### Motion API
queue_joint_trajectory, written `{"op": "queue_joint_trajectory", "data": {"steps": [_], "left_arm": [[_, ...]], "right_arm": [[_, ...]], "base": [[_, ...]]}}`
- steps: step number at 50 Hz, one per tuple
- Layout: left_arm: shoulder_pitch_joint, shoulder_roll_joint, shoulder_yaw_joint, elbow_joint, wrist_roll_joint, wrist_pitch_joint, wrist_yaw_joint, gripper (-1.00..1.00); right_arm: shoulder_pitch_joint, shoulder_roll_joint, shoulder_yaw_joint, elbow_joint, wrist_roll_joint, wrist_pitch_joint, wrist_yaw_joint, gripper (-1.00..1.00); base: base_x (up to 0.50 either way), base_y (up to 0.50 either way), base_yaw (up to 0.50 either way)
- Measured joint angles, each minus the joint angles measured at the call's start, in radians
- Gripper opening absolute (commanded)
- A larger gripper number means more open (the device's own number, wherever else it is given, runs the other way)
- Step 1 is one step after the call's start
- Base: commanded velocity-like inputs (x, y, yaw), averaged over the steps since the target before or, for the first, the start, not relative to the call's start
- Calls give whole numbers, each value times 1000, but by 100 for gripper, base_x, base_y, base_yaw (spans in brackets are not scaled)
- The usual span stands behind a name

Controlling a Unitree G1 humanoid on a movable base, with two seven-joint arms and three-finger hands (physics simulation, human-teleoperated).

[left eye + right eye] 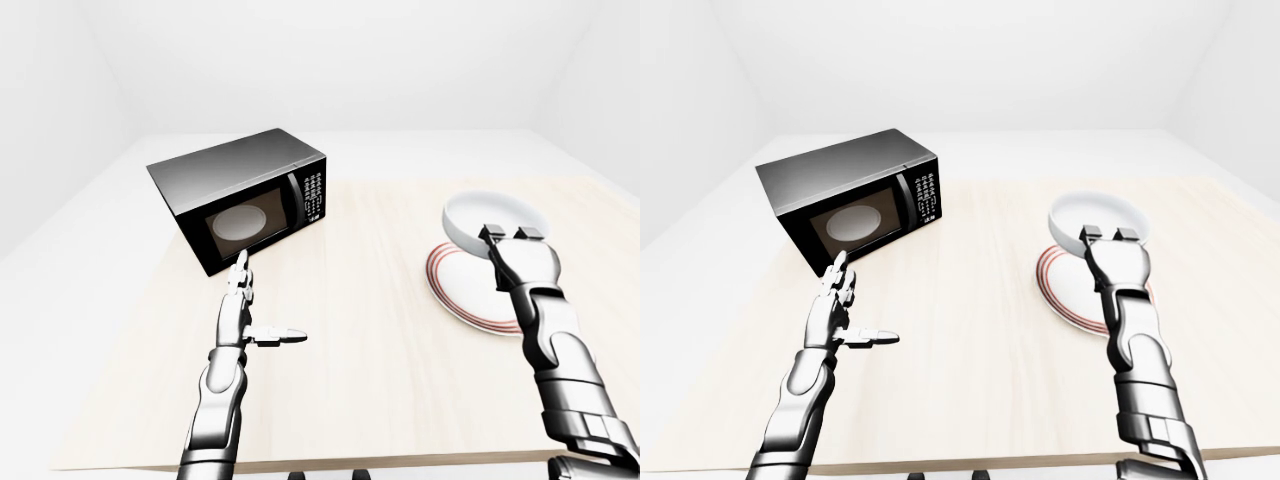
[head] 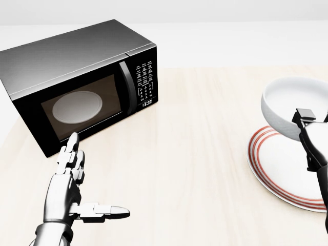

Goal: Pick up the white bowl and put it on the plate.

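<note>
The white bowl [image 2: 288, 106] sits up over the top edge of the red-ringed plate [image 2: 279, 171], and the right hand [image 1: 516, 247] has its fingers clamped on the near rim. Its tilt suggests it's held a touch off the plate, though whether its base already touches I can't tell from here. Gripping by the rim keeps the hand clear of the plate underneath, so the bowl can settle straight down toward the plate's centre. The left hand [image 2: 69, 182] waits well apart over the pale wooden table [image 2: 195, 169], fingers together, thumb sticking sideways, holding nothing. Just beyond its fingertips, at the views' left, stands the black microwave [image 2: 82, 82], door closed, turntable showing pale through the glass.
</note>
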Motion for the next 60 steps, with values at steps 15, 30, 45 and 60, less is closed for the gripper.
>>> {"op": "queue_joint_trajectory", "data": {"steps": [15,30,45,60], "left_arm": [[-2,0,1,5,0,-3,2,100],[-4,1,2,3,-1,1,2,100],[-2,1,3,4,-1,-2,2,100],[-1,1,3,4,-1,-4,2,100]], "right_arm": [[21,-3,-7,7,0,1,-9,-100],[47,0,-9,21,5,-2,-24,-100],[65,1,-10,42,10,-5,-37,-100],[72,-3,-4,90,16,-7,-56,-100]], "base": [[0,0,0],[0,0,0],[0,0,0],[0,0,0]]}}
